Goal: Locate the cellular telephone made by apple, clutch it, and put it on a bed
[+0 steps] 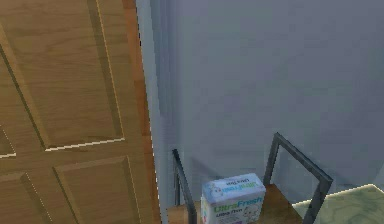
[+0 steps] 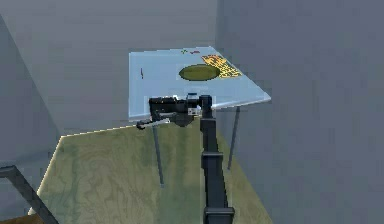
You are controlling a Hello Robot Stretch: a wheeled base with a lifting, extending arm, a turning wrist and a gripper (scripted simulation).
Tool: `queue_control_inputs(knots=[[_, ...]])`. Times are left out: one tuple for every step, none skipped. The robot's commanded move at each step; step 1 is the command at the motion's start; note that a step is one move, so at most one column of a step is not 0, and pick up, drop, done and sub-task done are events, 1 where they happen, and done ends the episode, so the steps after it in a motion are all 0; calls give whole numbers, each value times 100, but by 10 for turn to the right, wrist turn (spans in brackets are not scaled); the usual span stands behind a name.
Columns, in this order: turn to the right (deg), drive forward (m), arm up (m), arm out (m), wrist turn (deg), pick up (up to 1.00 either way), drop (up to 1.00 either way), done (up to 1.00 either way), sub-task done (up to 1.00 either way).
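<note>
**A:** Arm side view, first entry?
**B:** A pale blue table on thin grey legs is logged at 12 o'clock from the arm. A greenish floor is seen beneath it, with grey walls behind.

**A:** And the gripper?
**B:** The gripper is placed at the table's near edge, at 10 o'clock from the arm's top. Whether it is open or closed cannot be told. Whether anything is held cannot be told either, as the table edge lies right behind the fingers.

**A:** On the tabletop?
**B:** A dark olive round dish is noted at 1 o'clock from the gripper. A flat yellow-orange item is set just beside it, at its 2 o'clock. A small thin item is recorded at 12 o'clock from the gripper.

**A:** The phone?
**B:** Its place cannot be told. None of those small shapes can be named as a phone.

**A:** Forward view?
**B:** A brown panelled door is recorded from 7 to 11 o'clock, and a grey wall from 12 to 3. A white and blue carton is seen at 6 o'clock, apparently on a wooden seat. Dark metal frames are noted at its sides.
</note>
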Motion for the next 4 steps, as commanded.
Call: queue_control_inputs(knots=[[0, 0, 0, 0, 0, 100, 0, 0, 0], [0, 0, 10, 0, 0, 0, 0, 0, 0], [0, 0, 12, 0, 0, 0, 0, 0, 0], [0, 0, 0, 0, -450, 0, 0, 0, 0]])
